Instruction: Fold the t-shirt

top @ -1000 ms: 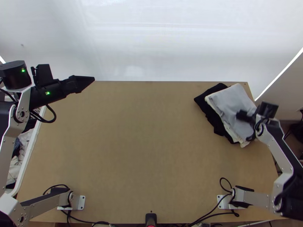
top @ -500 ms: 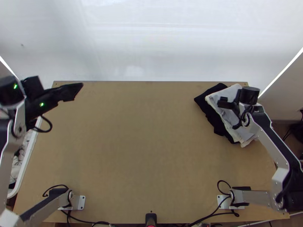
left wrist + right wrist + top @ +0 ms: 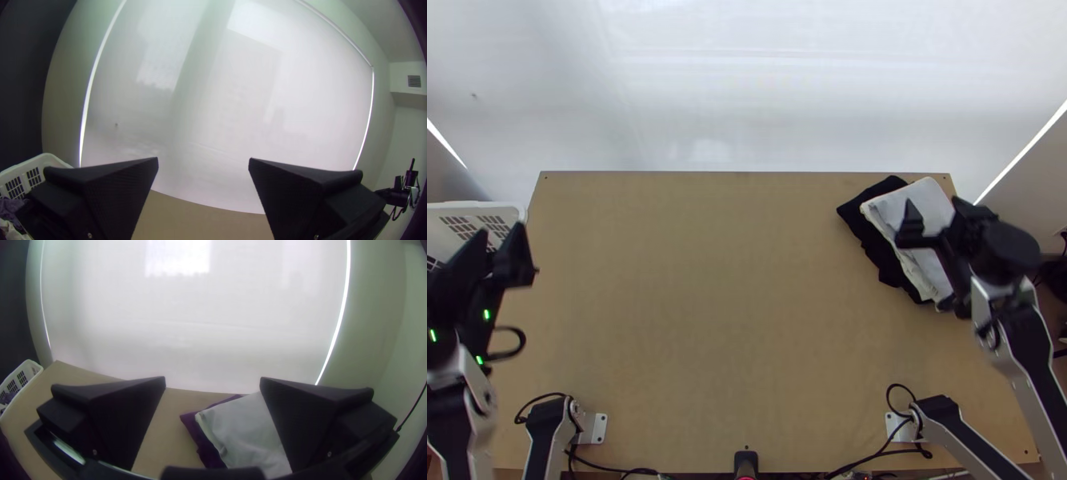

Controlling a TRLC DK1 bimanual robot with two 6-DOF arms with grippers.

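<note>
Jaws wide open near table [image 3: 731, 304] edges

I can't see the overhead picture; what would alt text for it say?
Folded clothes, light ones over black, lie at a wooden table's far right corner; two robot arms stand either side, a white basket at left.

Room of unclear kind, backlit window blind [image 3: 231, 111], wall vent [image 3: 414, 81], white slotted basket [image 3: 475, 206]
</note>
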